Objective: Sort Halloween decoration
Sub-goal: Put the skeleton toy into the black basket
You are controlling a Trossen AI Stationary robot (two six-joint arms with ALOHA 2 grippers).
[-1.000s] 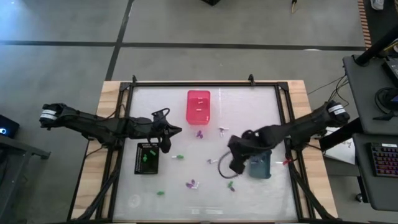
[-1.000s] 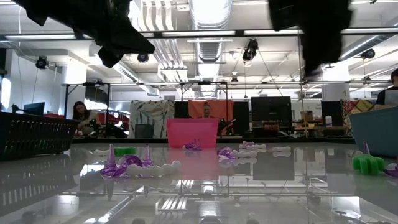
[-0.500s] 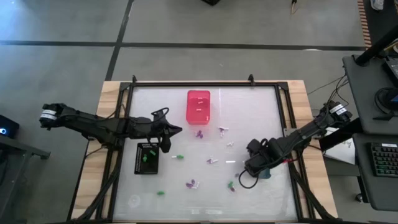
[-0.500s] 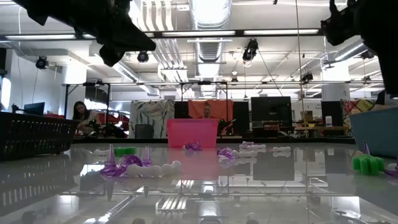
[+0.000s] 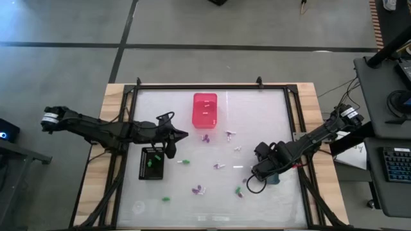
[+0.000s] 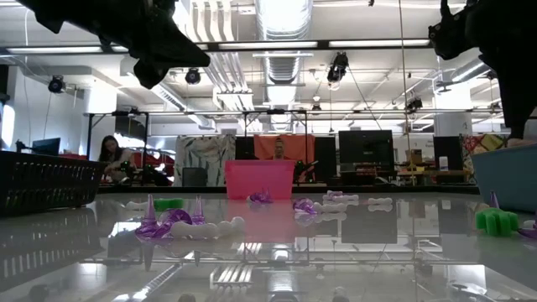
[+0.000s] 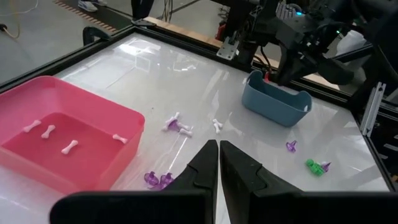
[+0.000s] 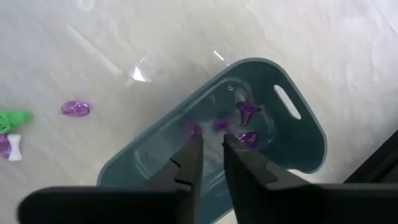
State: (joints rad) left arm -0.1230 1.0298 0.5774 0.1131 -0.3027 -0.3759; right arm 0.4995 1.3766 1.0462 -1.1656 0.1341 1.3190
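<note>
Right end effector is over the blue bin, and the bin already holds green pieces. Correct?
Not quite. The right end effector is over the blue bin, but the pieces in it are purple, not green, as the right wrist view shows.
</note>
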